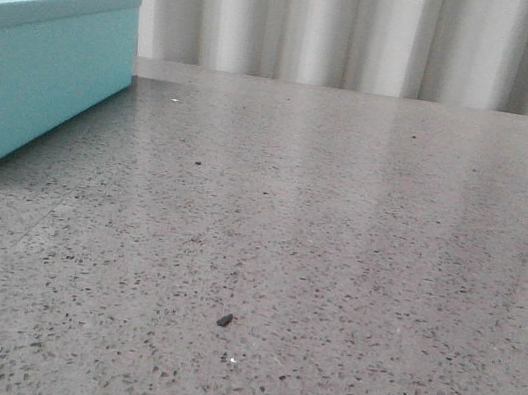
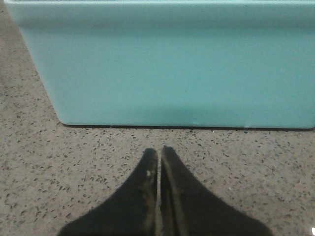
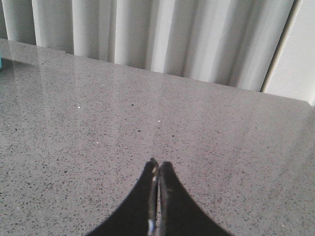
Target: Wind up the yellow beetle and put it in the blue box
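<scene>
Black and tapered, the left pincer (image 2: 158, 153) has its two fingers pressed together with only a hairline seam between them — nothing is held. It hangs low over the speckled grey desk (image 2: 39, 167), tips aimed at the long side wall of the blue box (image 2: 172, 69), which stands just ahead of them, near but not touching. A thin dark shadow runs under the box's bottom edge.

The right pincer (image 3: 158, 164) is likewise closed to a narrow slit and grips nothing — it sits over a bare stretch of the same stone surface, with pale pleated curtains (image 3: 172, 34) hanging behind the far edge.

From the front, the blue box rests at the left side of the desk, lid on, its rim slightly overhanging. A small dark crumb (image 1: 224, 320) lies on the stone nearer the camera. The yellow beetle shows in none of the views.
</scene>
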{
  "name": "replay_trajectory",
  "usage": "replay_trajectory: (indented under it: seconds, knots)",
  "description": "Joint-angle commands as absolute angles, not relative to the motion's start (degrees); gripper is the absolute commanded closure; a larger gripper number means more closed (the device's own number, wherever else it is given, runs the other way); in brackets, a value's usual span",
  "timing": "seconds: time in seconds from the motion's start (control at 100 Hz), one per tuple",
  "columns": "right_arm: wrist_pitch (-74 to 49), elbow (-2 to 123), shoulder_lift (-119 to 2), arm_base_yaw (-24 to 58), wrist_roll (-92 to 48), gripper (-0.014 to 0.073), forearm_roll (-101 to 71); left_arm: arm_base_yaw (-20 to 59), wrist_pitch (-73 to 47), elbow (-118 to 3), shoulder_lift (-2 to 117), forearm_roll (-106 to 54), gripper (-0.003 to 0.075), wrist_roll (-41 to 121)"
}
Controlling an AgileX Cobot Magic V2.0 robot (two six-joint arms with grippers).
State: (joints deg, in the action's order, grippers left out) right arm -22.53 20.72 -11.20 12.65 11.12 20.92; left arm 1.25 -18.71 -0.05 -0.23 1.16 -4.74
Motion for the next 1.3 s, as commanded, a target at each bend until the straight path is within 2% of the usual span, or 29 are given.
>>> replay_trajectory:
  seconds: [0.0,1.29]
  knots:
    - [-18.5,22.3,-11.7,12.6,11.1,0.0656,22.3,1.1,-16.0,1.5,-2.1,0.6,0.0741,-5.5]
    - [-18.2,20.9,-11.3,12.4,11.1,0.0656,22.3,1.1,-16.0,1.4,-2.0,-0.7,0.0741,-5.5]
